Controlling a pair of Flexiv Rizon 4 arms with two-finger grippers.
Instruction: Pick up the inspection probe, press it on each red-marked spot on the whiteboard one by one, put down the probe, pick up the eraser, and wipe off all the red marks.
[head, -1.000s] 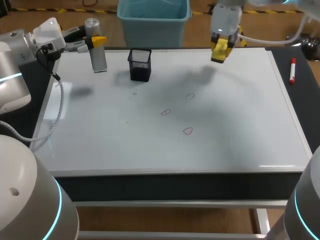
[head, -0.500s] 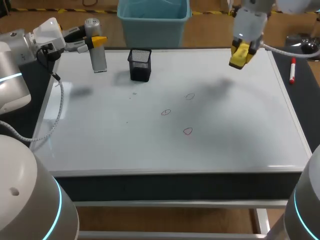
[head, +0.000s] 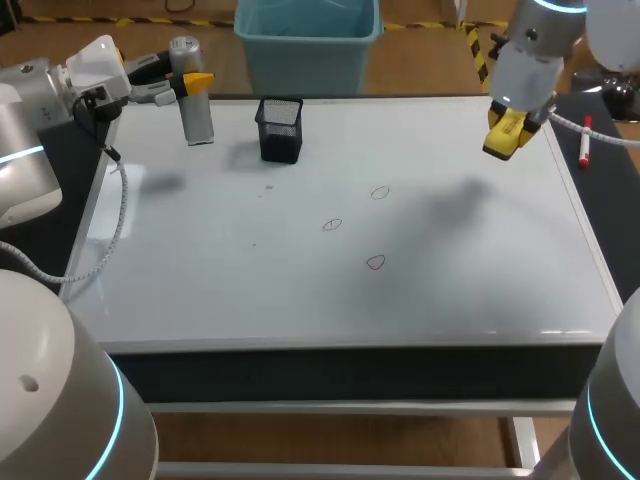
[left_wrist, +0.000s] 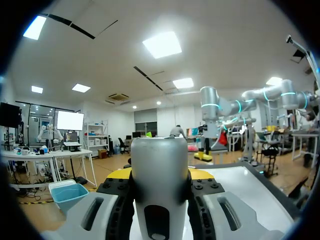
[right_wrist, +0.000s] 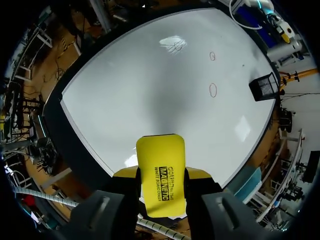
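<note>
A silver cylindrical probe (head: 196, 100) is held upright in the air above the whiteboard's (head: 300, 295) far left corner, and my left gripper (head: 188, 80) is shut on its upper part. In the left wrist view the probe (left_wrist: 159, 170) fills the gap between the fingers of the left gripper (left_wrist: 159, 182). My right gripper (head: 510, 125) hangs above the board's far right area, shut on a yellow eraser (head: 503, 135); the eraser (right_wrist: 161, 170) juts out ahead of the right gripper (right_wrist: 161, 187). Three small red marks (head: 379, 192), (head: 332, 225), (head: 375, 262) lie mid-board, well left of the eraser.
A black mesh cup (head: 280, 128) stands on the board's far side, just right of the probe. A red marker (head: 585, 140) lies on the dark table strip beyond the board's right edge, close to my right arm.
My right arm has carried the eraser rightward and slightly nearer, from the far middle of the board to its far right. The left arm and probe have not moved.
</note>
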